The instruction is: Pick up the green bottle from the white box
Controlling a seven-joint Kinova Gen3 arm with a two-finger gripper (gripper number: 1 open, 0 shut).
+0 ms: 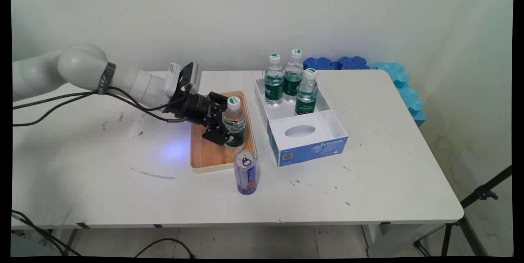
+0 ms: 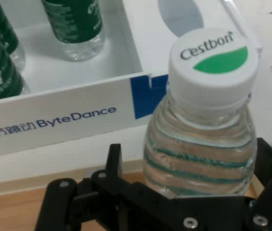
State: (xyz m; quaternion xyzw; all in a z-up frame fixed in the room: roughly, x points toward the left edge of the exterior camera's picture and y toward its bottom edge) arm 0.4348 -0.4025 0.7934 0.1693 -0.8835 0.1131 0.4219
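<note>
A clear water bottle (image 1: 234, 123) with a white and green cap stands upright on a wooden tray (image 1: 208, 154). My gripper (image 1: 227, 122) reaches in from the left at the bottle's mid height, one finger on each side of it. In the hand view the bottle (image 2: 201, 144) fills the space between the fingers (image 2: 115, 156). A small gap shows at the left finger, and the right finger sits close against the bottle. The gripper (image 2: 192, 161) is open around the bottle.
A blue and white can (image 1: 245, 173) stands just in front of the tray. To the right is a white and blue box (image 1: 312, 149) with three green-labelled bottles (image 1: 292, 75) in its rear compartment. Blue foam (image 1: 395, 75) lies at the far right corner.
</note>
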